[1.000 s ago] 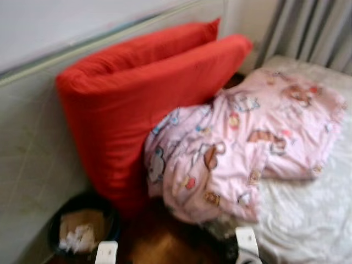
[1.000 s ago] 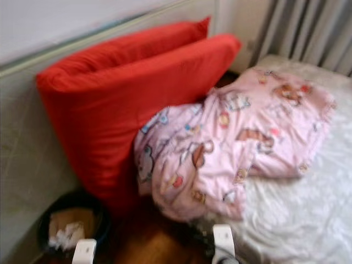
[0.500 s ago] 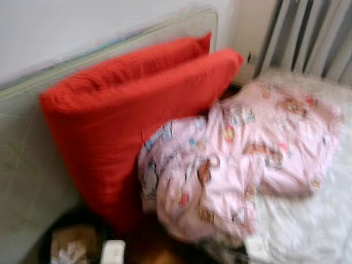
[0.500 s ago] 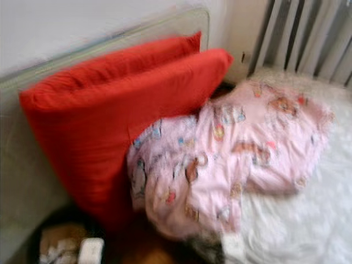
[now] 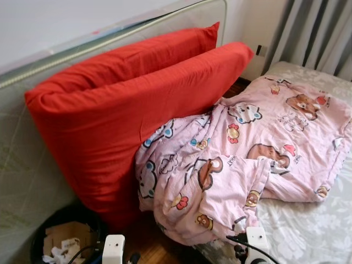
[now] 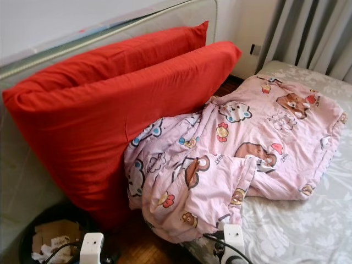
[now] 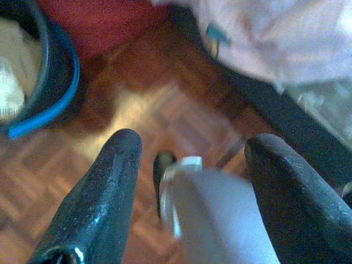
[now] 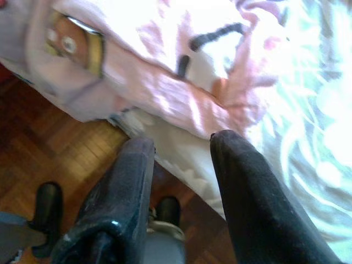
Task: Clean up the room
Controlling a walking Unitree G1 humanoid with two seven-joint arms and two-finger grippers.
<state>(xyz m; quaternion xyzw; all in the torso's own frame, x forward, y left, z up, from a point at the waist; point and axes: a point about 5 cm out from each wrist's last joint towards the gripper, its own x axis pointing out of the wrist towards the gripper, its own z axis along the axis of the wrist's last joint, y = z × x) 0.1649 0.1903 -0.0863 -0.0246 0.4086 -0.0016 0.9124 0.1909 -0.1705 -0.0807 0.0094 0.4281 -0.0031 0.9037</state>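
Note:
One big red folded mattress stands on edge against a padded grey-green panel (image 5: 22,165) at the wall. A pink quilt with cartoon animals (image 5: 242,154) lies crumpled on the bed (image 5: 308,225), leaning on the folded mattress and hanging over the bed's near corner. My left gripper (image 7: 192,143) hangs open over the parquet floor (image 7: 159,93), near a black bin (image 7: 44,88). My right gripper (image 8: 184,140) is open too, low beside the bed's edge, pointing at the overhanging quilt (image 8: 165,66). Nothing is between either pair of fingers.
The black bin (image 5: 66,220) with cardboard and crumpled paper stands on the floor at the lower left, below the folded mattress. Grey curtains (image 5: 319,33) hang behind the bed. A wall socket (image 5: 259,50) sits beside them. A narrow strip of wooden floor (image 5: 148,245) runs between bin and bed.
The camera has shifted a little and the blur has gone. Folded mattress, quilt and bin lie as before, and both arms stay low at the picture's bottom edge.

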